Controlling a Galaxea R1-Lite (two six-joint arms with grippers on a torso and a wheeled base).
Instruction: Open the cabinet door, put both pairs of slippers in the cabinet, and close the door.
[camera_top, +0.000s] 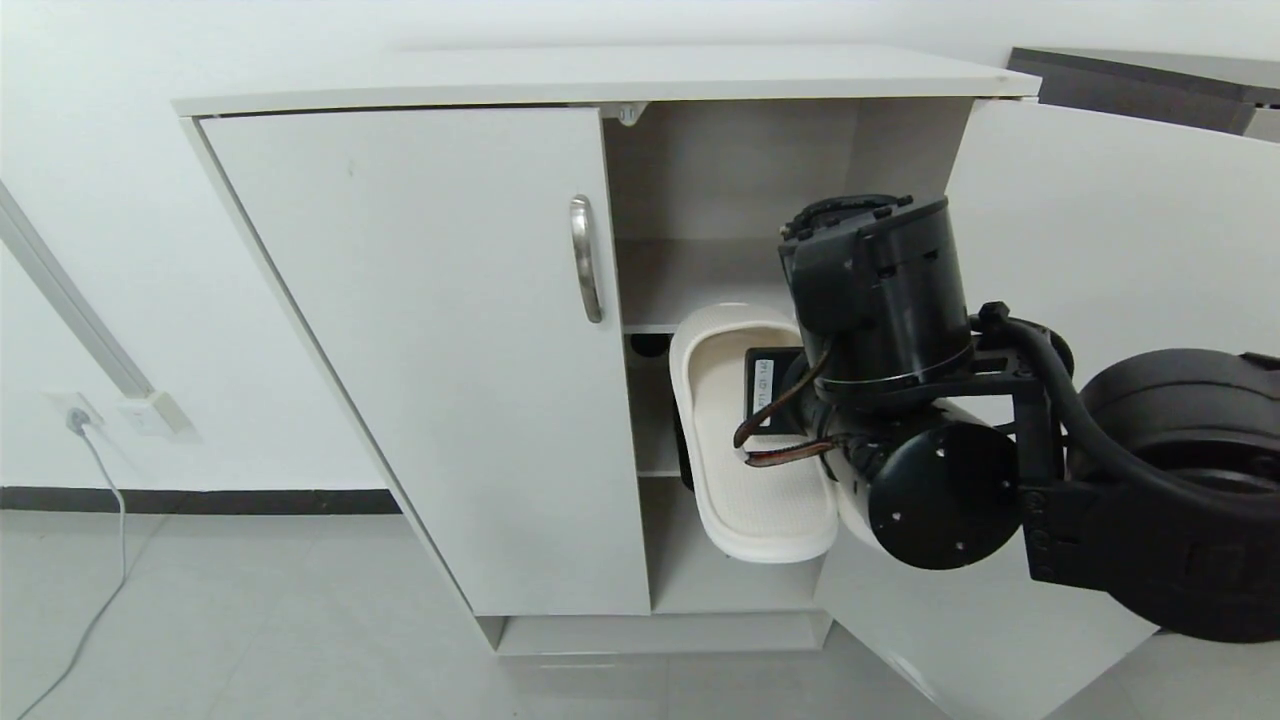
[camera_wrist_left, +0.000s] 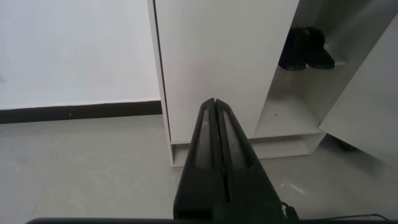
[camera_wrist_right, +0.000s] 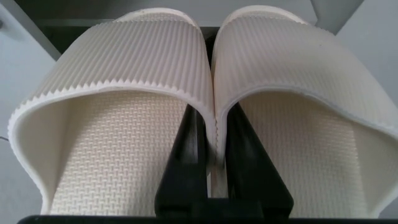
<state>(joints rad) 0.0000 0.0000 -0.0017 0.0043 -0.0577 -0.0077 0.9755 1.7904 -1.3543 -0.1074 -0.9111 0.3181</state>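
The white cabinet (camera_top: 600, 75) has its left door (camera_top: 440, 350) closed and its right door (camera_top: 1100, 230) swung wide. A pair of cream slippers (camera_top: 745, 440) hangs upright in the opening, at the height of the middle shelves. My right gripper (camera_wrist_right: 211, 134) is shut on the two inner walls of the cream slippers (camera_wrist_right: 124, 124), pinching them together. A pair of black slippers (camera_wrist_left: 306, 50) sits on an inner shelf above the bottom compartment. My left gripper (camera_wrist_left: 213, 106) is shut on nothing, low over the floor in front of the closed door.
A metal handle (camera_top: 585, 258) sits on the closed door's right edge. A wall socket (camera_top: 75, 415) with a cable (camera_top: 100, 560) is at the left. The open door (camera_wrist_left: 367, 106) juts out over the grey tiled floor (camera_top: 250, 620).
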